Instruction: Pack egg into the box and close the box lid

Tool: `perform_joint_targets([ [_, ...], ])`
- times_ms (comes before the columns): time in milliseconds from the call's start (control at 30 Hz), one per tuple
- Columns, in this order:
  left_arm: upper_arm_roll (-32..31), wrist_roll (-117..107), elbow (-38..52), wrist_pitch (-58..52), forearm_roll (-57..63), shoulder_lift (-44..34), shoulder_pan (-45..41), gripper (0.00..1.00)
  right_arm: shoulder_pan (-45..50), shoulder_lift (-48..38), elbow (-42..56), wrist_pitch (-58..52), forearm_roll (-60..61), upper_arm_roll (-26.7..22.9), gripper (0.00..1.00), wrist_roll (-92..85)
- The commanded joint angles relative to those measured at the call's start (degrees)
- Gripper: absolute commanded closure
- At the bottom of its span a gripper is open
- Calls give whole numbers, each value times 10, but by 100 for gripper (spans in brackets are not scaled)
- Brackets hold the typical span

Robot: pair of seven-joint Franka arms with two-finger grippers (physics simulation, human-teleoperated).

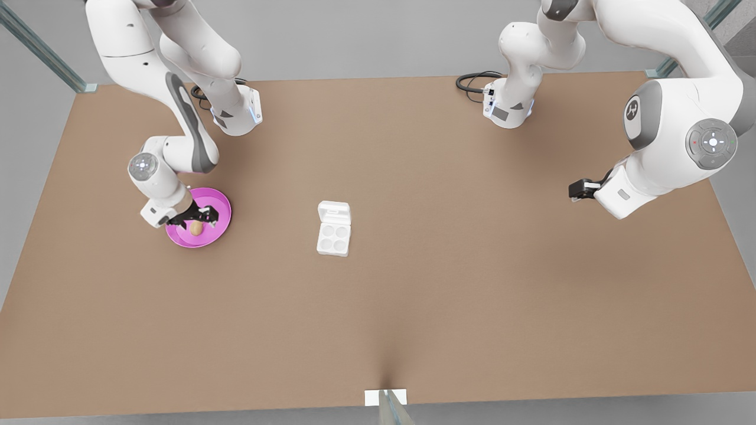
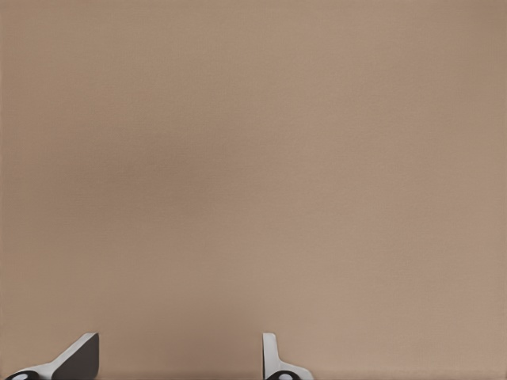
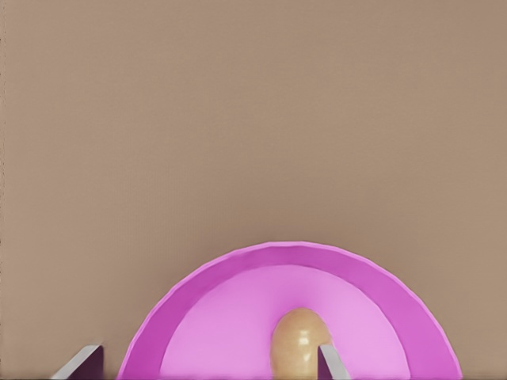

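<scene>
The egg point(image 1: 196, 228) lies on the pink plate point(image 1: 220, 233) at about 9 o'clock from the box point(image 1: 333, 238), well apart from it across the table point(image 1: 413, 307). The right gripper point(image 1: 190, 222) hangs over the plate with its fingers spread wide, one on either side of the egg; in the right wrist view one finger point(image 3: 333, 364) sits just beside the egg point(image 3: 296, 342) and the other point(image 3: 83, 362) stands well off past the plate point(image 3: 198, 317) rim, so nothing is gripped yet. The egg looks small, smooth and rounded, so I judge it light, brittle and apt to roll or slip; a soft pinch across its middle, on the two long sides, seems the safest hold. The box sits open near the table's centre, its four cups bare, with the lid point(image 1: 334, 212) laid flat at 12 o'clock from the cups in the front view. The lid looks thin and stiff on its hinge and should swing over with a push at its free edge. The left gripper point(image 1: 582, 189) waits at 3 o'clock from the box, far out; the left wrist view gives its fingers point(image 2: 273, 356) parted wide over bare table point(image 2: 253, 158), holding nothing. The front view lays out plate, box and both arms together, while the right wrist view alone tells how near the fingers stand to the egg
</scene>
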Motion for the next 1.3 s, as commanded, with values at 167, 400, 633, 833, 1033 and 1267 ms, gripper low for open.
perform_joint_targets([
  [167,0,2,0,0,0,-1,0,0,-24,72,42,32,-3,-1,0,13],
  [400,0,2,1,0,0,-1,-2,0,-68,97,48,31,-17,-2,0,9],
  [633,0,1,0,1,0,2,-2,0,-94,112,41,30,-43,-2,0,8],
  [833,0,-2,0,-1,0,2,-3,0,-74,132,45,30,-43,-2,0,26],
  [1033,0,-2,0,-1,0,2,-3,0,-82,132,40,29,-43,-2,0,25],
  [1267,0,-2,0,0,0,2,-3,0,-92,131,20,29,-45,-1,53,29],
])
